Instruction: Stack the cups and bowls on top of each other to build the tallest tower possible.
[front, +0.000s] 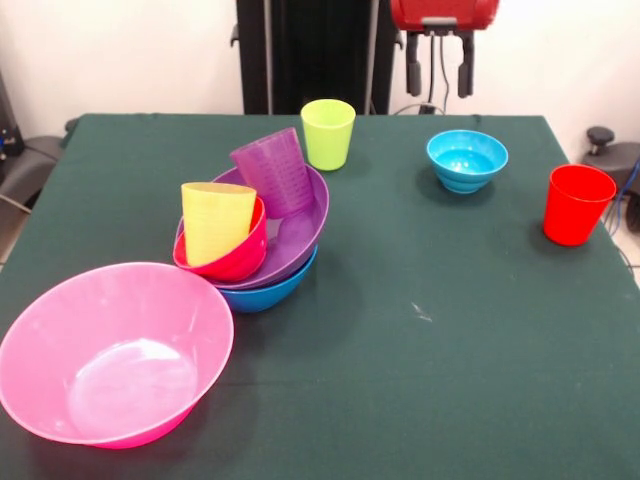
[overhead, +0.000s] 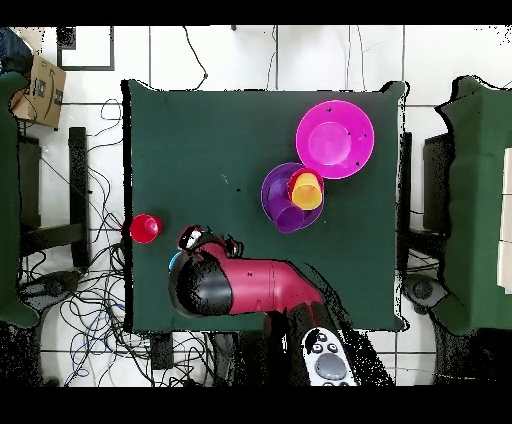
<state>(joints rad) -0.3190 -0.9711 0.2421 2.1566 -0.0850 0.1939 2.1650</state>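
Note:
The tower (front: 265, 235) stands left of centre: a medium blue bowl (front: 272, 291) at the base, a large purple bowl (front: 300, 232) in it, and a small red bowl (front: 232, 262) tilted inside. A yellow cup (front: 217, 220) leans in the red bowl and a translucent purple cup (front: 274, 172) leans in the purple bowl. A lime green cup (front: 328, 133) stands behind. A light blue bowl (front: 467, 160) and a red cup (front: 577, 205) stand at the right. My gripper (front: 439, 75) hangs open and empty above and behind the light blue bowl. No orange bowl shows.
A very large pink bowl (front: 115, 350) sits upright at the near left corner, close to the tower. In the overhead view the arm (overhead: 235, 285) covers the table's robot side, with the red cup (overhead: 144, 228) beside it and the pink bowl (overhead: 335, 138) across the table.

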